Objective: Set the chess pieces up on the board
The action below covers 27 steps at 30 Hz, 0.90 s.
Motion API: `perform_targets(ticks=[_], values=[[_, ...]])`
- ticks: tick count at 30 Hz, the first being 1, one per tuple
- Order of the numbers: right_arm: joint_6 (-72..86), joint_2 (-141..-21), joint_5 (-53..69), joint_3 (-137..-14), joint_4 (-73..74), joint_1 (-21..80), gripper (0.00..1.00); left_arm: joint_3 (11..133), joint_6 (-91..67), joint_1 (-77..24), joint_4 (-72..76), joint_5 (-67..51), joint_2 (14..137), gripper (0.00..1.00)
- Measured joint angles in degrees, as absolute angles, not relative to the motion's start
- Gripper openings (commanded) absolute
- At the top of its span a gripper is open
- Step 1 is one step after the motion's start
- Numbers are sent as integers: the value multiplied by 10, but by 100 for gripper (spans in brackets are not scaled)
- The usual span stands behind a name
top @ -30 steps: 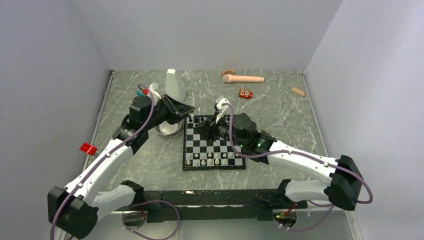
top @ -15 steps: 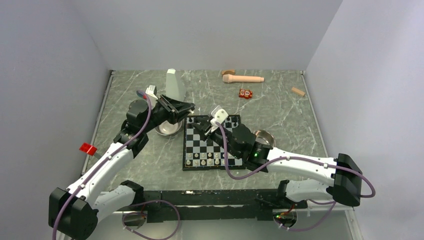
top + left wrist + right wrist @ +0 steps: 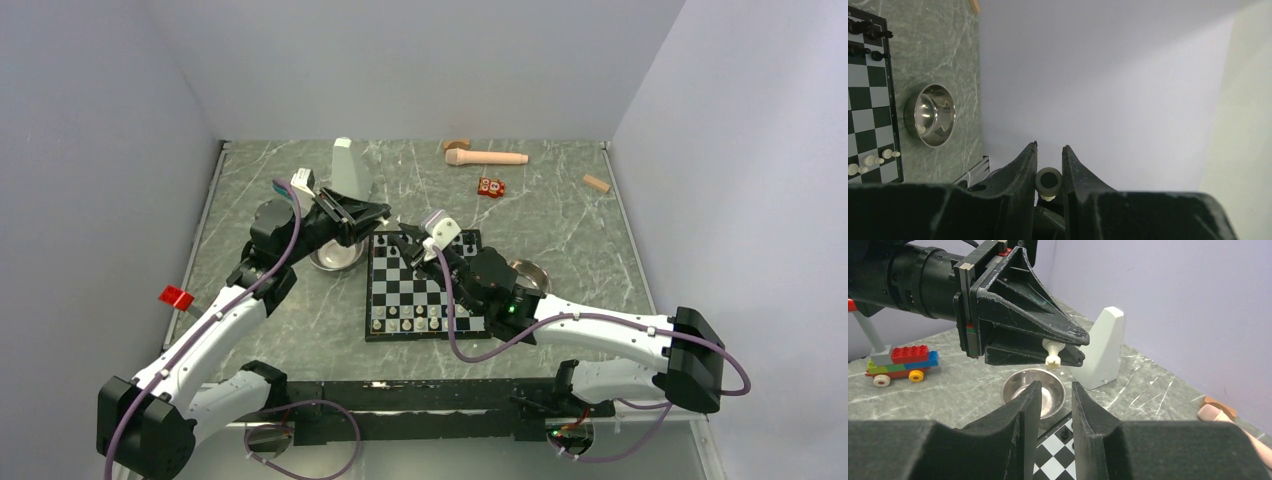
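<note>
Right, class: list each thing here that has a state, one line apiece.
left gripper: shut on white chess piece, above the table.
right gripper: open, empty.
board: flat, partly set.
white pieces: standing on near rows.
steel bowl beside left arm: upright.
steel bowl beside right arm: upright.

Board (image 3: 390, 285): one. Steel bowls: two, left bowl (image 3: 335, 266), right bowl (image 3: 527, 272). Chess pieces (image 3: 869, 160): too small to count. White wedge (image 3: 347, 170): one. Wooden pestle (image 3: 487, 157): one. Wooden block (image 3: 596, 183): one. Red toy (image 3: 490, 187): one. Red brick (image 3: 176, 297): one. Brick car (image 3: 898, 362): one.
</note>
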<state>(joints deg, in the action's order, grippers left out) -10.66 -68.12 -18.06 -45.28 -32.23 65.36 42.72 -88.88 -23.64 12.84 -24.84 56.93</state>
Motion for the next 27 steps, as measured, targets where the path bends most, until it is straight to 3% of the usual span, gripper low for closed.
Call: perform_targets(ticks=[16,27], values=[[-124,-709,-174,-488,-328,654,31,427,-894,-238,140,-261,569,0],[-124,-722,-171,-492,-332,653,18,427,-898,-241,153,-269,575,0]])
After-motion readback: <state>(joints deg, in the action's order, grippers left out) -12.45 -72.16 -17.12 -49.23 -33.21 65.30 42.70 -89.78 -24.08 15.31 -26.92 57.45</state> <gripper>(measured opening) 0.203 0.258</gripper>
